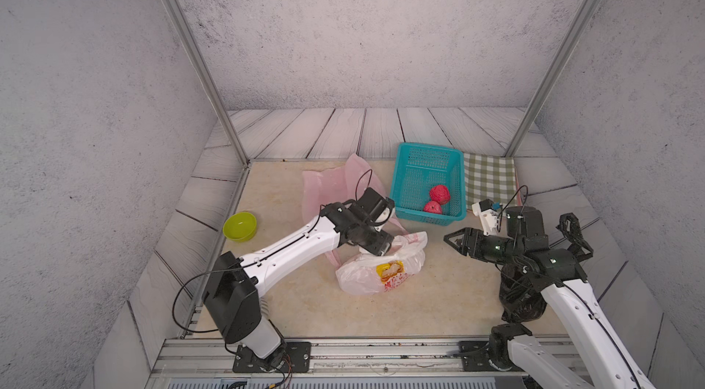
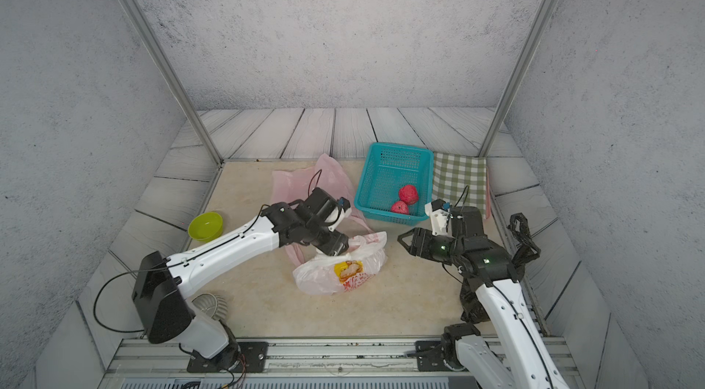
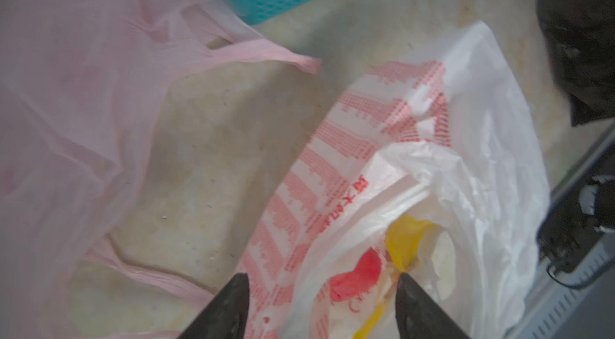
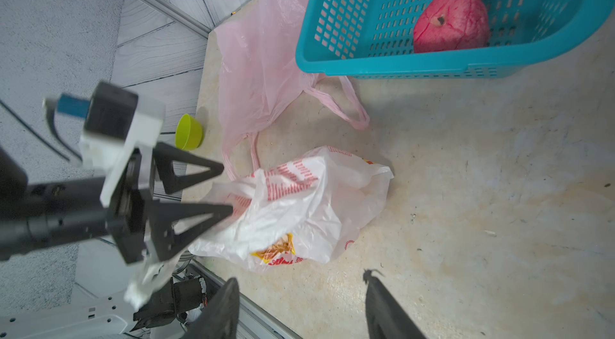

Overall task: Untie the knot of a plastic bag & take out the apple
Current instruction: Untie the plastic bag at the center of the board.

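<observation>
Here the white printed bag (image 1: 366,276) serves as dial centre, with 12 o'clock toward the back wall. It lies slumped in the middle of the beige table (image 1: 438,303).

Nearest, at 4 o'clock, a dark crumpled bundle (image 1: 519,303) sits under the right arm.

At 3 o'clock, apart from the bag, the right gripper (image 4: 301,280) hovers with its jaws wide and nothing between them.

The left gripper (image 4: 227,189) reaches in from 8 o'clock to the bag's 12 o'clock edge. Its jaws are apart, and one fingertip (image 4: 229,211) touches the white film. In both top views its wrist covers that edge, so the knot cannot be made out. Whether an apple lies inside cannot be told either (the red patch seen through the film may be print).

At 10 o'clock stands a green bowl (image 1: 239,225).

At 11 o'clock a pink bag (image 1: 328,185) lies flat, partly hidden by the left wrist.

At 1 o'clock a teal basket (image 1: 398,185) holds two red apples (image 1: 440,193), which touch each other.

Beyond it, at 2 o'clock, lies a checked cloth (image 1: 490,177).
</observation>
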You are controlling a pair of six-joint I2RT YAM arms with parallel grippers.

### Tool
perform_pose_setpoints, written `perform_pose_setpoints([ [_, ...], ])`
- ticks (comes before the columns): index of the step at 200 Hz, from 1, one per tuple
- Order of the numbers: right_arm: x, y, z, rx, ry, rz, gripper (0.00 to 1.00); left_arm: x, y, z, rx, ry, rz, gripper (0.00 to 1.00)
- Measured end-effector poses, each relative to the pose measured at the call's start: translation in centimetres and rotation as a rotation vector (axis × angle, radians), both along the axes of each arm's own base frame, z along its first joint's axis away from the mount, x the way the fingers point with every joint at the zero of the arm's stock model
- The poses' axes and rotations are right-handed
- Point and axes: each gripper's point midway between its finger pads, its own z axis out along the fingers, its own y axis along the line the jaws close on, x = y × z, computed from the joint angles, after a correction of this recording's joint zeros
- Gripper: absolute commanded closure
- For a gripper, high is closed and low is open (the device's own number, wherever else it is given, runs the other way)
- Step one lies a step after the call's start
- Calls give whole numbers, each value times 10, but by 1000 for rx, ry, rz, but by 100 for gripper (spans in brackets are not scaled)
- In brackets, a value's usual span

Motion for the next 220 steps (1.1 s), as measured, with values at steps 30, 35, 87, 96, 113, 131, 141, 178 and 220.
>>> perform_pose_setpoints([
  [30,-9,-1,-5,6,-5,0,39,-51,9,-3,-69,12,-16,32],
  [35,-12,-1,-7,8,-5,-1,39,-56,12,-5,-82,16,-10,33],
  [87,-38,-2,-20,39,1,6,39,-102,13,-45,-145,73,-14,34],
  [96,-42,-2,-21,40,2,6,39,-109,10,-51,-147,81,-23,34],
  [113,-48,-3,-18,43,-12,6,39,-121,6,-60,-156,89,-38,34],
  [131,-52,-4,-16,46,-22,4,39,-130,5,-69,-159,92,-45,34],
  [141,-54,-4,-15,49,-21,2,38,-135,7,-73,-160,96,-44,34],
  [178,-59,-6,-17,46,-13,-4,39,-139,14,-45,-213,53,-55,33],
  [220,-58,-6,-13,58,-33,-15,39,-110,17,126,-489,-211,-62,25],
])
